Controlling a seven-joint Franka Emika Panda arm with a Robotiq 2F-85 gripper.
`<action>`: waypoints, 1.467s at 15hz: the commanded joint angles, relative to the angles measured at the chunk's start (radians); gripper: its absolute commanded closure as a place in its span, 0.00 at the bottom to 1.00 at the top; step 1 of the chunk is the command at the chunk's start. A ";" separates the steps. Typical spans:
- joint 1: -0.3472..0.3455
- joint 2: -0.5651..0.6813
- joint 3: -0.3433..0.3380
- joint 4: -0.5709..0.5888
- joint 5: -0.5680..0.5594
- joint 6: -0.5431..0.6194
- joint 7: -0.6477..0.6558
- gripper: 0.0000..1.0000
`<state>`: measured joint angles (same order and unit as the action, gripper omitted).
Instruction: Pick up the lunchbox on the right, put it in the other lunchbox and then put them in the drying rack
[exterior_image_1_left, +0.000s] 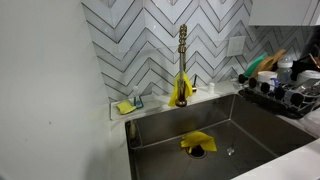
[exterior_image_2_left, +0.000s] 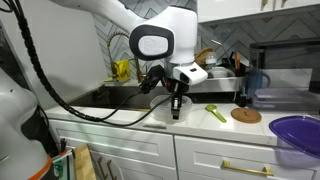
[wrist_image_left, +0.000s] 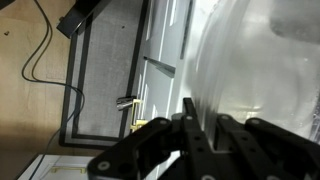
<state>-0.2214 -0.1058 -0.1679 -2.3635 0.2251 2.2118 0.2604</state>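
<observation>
Wrist view: clear lunchbox (wrist_image_left: 255, 70) wall between jaws, filling frame's right; jaws nearly together, grip unconfirmable; drying rack (exterior_image_1_left: 285, 95) out of frame.

Chevron tiles (exterior_image_1_left: 150, 40) are covering the wall behind a gold faucet (exterior_image_1_left: 182, 55); white cabinets (exterior_image_2_left: 130, 150) are standing under the counter (exterior_image_2_left: 205, 124).

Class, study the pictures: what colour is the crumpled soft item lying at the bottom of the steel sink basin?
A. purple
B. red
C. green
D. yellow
D: in an exterior view the crumpled yellow item lies on the floor of the steel sink basin.
</observation>
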 joint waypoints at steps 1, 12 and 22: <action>-0.008 -0.062 -0.025 0.006 -0.028 -0.036 -0.041 1.00; -0.043 -0.317 -0.071 0.150 -0.145 -0.192 -0.168 0.98; 0.070 -0.035 -0.021 0.476 0.127 -0.126 -0.056 0.98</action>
<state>-0.1714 -0.2590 -0.2023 -1.9854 0.2985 2.0660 0.1450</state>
